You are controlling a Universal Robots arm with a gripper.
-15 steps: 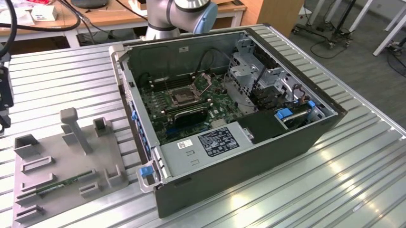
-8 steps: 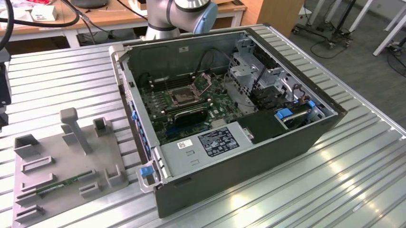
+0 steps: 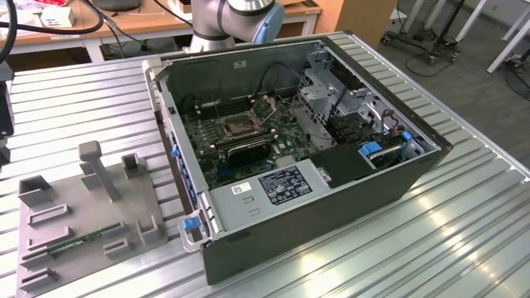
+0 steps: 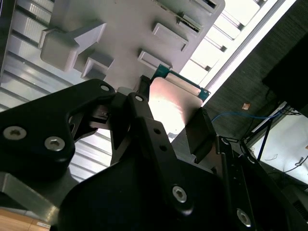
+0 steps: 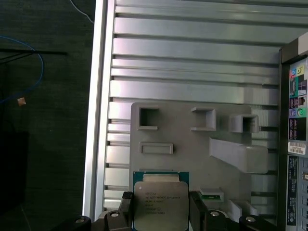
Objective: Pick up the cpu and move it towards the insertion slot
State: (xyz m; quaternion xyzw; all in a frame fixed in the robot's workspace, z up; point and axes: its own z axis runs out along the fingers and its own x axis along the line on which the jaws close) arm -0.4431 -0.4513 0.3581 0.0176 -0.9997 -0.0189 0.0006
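Observation:
The cpu [image 5: 160,202], a flat square chip with a silvery face and a thin rim, sits between my two black fingers [image 5: 126,211]. My gripper [image 5: 161,215] is shut on it and holds it in the air above the grey fixture plate [image 5: 192,144]. In the second wrist view the cpu [image 4: 173,103] shows its pale face between the fingers of the gripper [image 4: 171,122]. The insertion slot [image 3: 240,127], a square socket with a shiny metal frame, lies on the green board inside the open computer case [image 3: 331,205], well apart from the fixture plate [image 3: 83,211].
The fixture plate carries raised grey pockets and posts [image 3: 99,171] and a thin green memory stick [image 3: 83,241]. The case's walls [image 3: 178,161] stand high around the board. The ribbed metal table [image 3: 447,242] ends at an edge [image 5: 98,96] beside the fixture, with dark floor beyond.

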